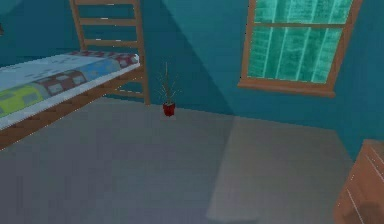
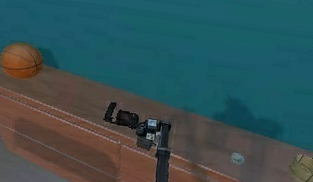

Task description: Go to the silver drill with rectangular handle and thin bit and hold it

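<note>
Open floor (image 1: 150,165) lies between bed (image 1: 50,80) and dresser (image 1: 366,190). The gripper (image 2: 112,112) shows mid-dresser, the basketball (image 2: 21,59) at the left end; its hold and spread cannot be told.

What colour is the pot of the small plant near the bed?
Red; the pot shows best in the forward view.

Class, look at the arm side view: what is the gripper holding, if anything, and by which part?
It cannot be told. The gripper is a dark shape against the wooden dresser top, and its far end cannot be made out.
</note>
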### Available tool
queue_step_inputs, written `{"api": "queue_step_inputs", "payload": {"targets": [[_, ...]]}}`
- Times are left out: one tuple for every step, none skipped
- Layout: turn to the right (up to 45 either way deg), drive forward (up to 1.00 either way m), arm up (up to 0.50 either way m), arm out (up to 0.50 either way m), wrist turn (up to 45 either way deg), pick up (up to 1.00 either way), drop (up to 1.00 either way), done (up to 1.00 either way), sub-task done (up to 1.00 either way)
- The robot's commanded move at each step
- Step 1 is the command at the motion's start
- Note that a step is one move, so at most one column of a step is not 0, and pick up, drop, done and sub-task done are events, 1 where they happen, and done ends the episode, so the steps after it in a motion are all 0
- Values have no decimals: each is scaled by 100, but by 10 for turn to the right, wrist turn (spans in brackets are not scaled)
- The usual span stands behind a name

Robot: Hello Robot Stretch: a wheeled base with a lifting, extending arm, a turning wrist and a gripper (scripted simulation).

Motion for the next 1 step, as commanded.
{"api": "queue_step_inputs", "payload": {"targets": [[0,0,0,0,0,100,0,0,0]]}}
